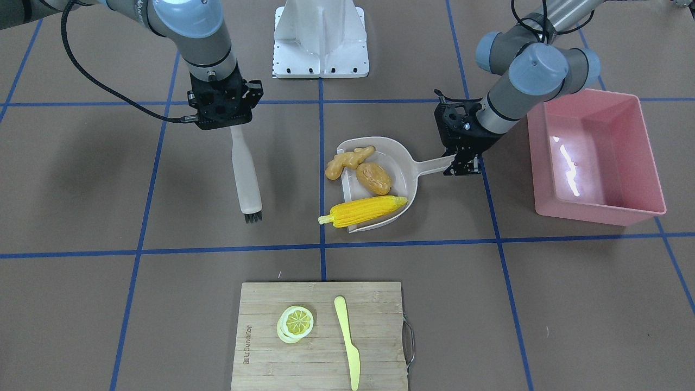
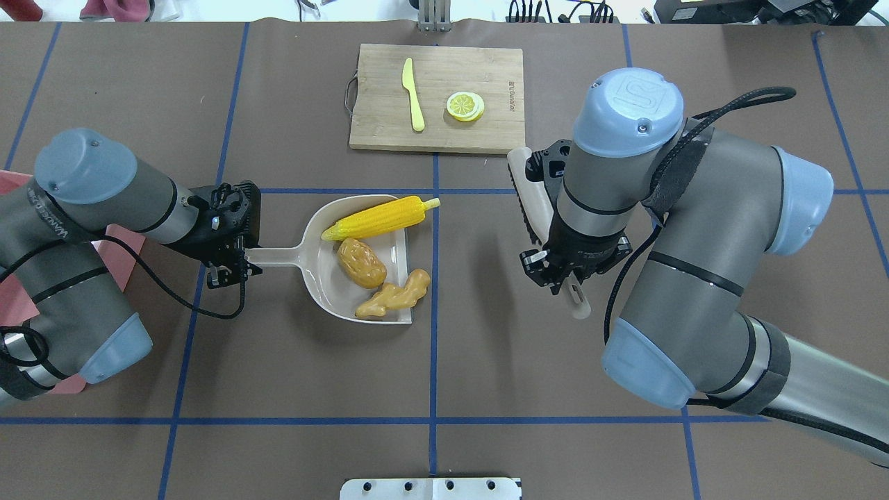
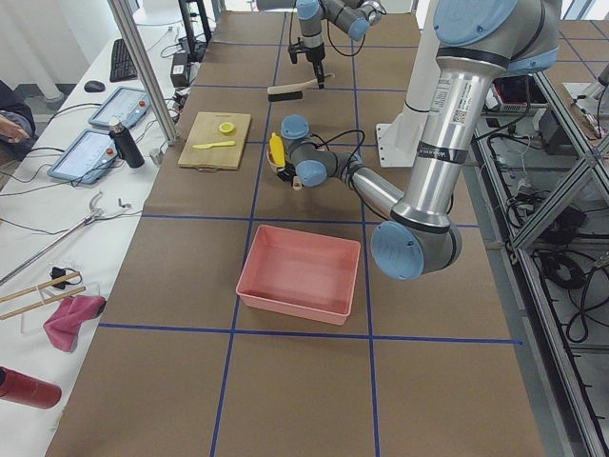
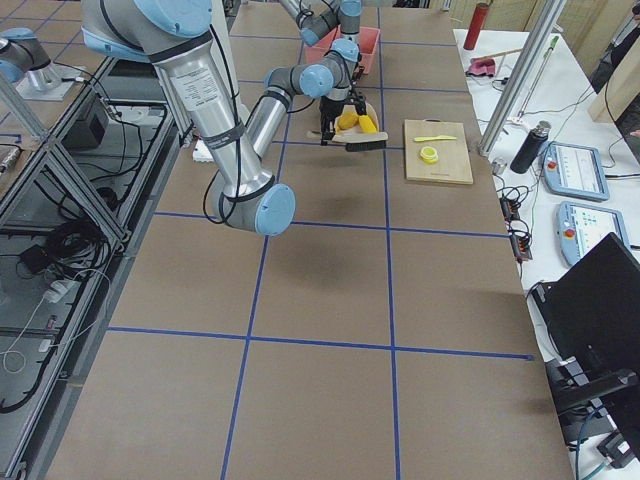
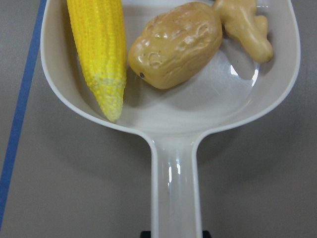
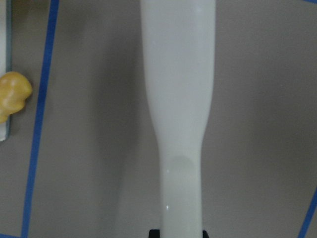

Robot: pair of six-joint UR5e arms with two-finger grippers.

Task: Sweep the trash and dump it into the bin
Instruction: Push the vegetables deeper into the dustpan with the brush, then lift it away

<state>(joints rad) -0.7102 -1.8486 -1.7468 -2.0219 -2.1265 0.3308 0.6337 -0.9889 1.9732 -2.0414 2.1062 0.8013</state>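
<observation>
Bright, even light from above is filling every view. Glare is streaking white across the glossy floor of the bin at the right of the front-facing view. Soft, diffuse shadows are pooling on the brown surface in its upper left. The dustpan is catching small highlights and reading sharp, while the brush handle is looking soft and slightly blurred.

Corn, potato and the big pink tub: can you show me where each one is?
corn cob (image 1: 362, 211), exterior front-facing view, middle of its yellow kernels.
potato (image 1: 373, 178), exterior front-facing view, middle of its lumpy top.
pink tub (image 1: 597, 214), exterior front-facing view, outside of its near wall.
</observation>
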